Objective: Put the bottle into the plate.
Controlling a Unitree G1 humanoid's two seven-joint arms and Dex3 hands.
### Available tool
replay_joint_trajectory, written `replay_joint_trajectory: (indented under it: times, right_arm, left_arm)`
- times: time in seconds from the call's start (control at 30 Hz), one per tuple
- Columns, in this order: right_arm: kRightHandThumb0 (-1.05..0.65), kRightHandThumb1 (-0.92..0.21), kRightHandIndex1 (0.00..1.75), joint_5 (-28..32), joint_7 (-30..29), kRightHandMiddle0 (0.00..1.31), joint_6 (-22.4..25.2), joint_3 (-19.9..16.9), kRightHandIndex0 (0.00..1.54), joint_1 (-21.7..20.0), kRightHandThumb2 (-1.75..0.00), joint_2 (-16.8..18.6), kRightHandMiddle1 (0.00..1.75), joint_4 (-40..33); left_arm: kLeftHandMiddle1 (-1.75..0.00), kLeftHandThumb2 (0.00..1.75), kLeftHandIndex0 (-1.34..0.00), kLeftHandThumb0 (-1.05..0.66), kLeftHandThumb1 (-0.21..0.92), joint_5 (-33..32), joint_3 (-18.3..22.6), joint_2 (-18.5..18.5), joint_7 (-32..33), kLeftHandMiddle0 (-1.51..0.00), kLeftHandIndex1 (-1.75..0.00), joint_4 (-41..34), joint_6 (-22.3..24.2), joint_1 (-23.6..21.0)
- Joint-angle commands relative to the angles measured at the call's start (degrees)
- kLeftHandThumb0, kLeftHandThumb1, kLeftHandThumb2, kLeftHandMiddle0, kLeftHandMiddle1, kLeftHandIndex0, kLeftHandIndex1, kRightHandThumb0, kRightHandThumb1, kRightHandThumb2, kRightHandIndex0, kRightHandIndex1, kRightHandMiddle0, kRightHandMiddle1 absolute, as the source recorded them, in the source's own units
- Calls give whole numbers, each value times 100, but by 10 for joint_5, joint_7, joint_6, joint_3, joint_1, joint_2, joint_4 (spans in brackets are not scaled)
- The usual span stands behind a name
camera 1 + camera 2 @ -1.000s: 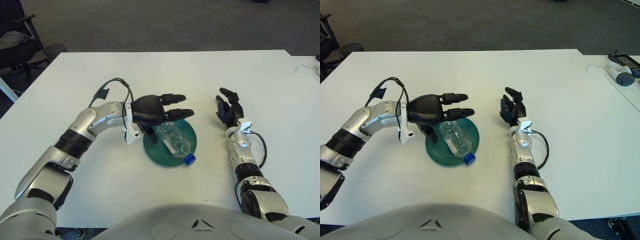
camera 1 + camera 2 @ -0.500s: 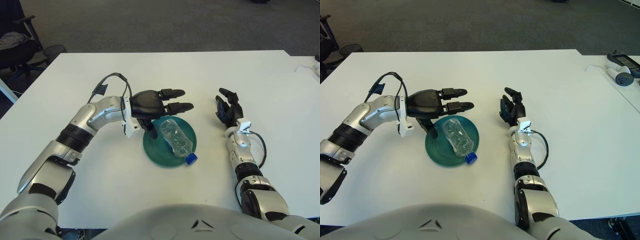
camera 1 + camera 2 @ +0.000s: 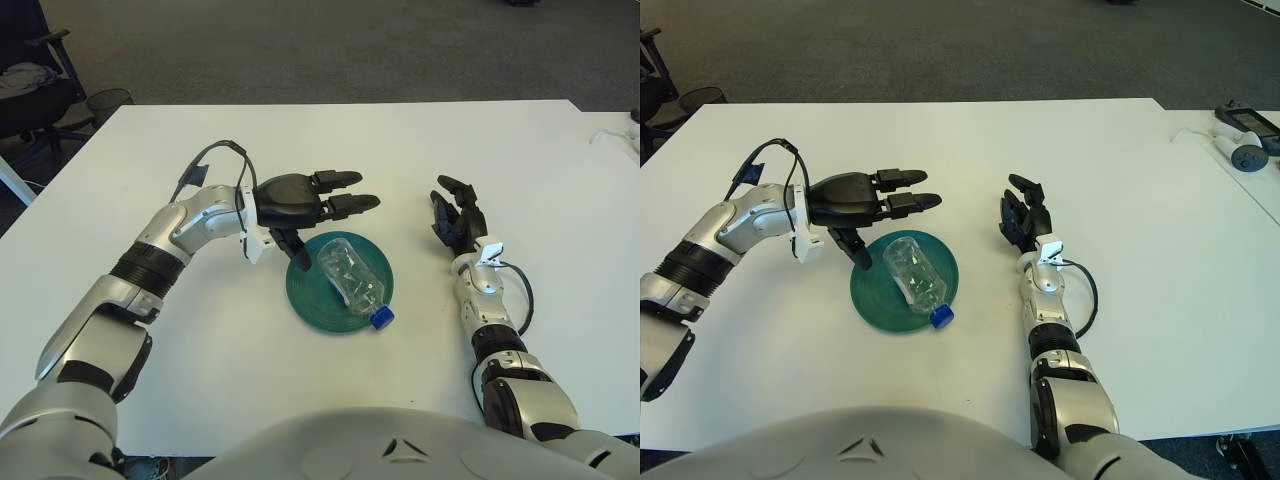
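The left hand point(image 3: 300, 205) hovers above the far-left edge of the green plate point(image 3: 310, 295), fingers extended and spread, thumb pointing down, holding nothing. The clear plastic bottle point(image 3: 352, 282) lies on its side in the plate, its blue cap point(image 3: 380, 319) projecting over the near-right rim above the white table point(image 3: 300, 140). The right hand point(image 3: 458, 218) is positioned to the right of the plate, well apart from it, fingers loosely extended and empty.
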Motion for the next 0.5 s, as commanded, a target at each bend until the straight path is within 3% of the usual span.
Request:
replay_joint_trajectory:
  times: [0.0,0.1,0.2,0.3,0.47]
  right_arm:
    - [-58,-92,1,3,0,0,90,-2,36,63,-54,12,71,84]
    - [-58,-92,1,2,3,0,88,0,36,63,-54,11,68,86]
    - [-57,-92,0,3,4,0,87,0,34,65,-55,13,66,84]
    - [-56,-91,0,4,4,0,87,-1,34,65,-55,14,68,85]
    - [-55,-90,1,5,3,0,86,-2,35,66,-55,16,69,84]
  left_arm:
    - [0,5,0,-105,90,-46,35,-16,28,0,0,47,5,-22]
    - [0,6,0,-105,91,-161,75,-59,23,0,0,154,-3,-38]
    - [0,15,0,-105,92,-296,134,-112,29,0,0,177,3,-12]
    - [0,45,0,-105,92,-325,176,-130,60,0,0,188,29,0]
    - [0,72,-1,-105,92,-360,233,-200,140,0,0,188,106,18]
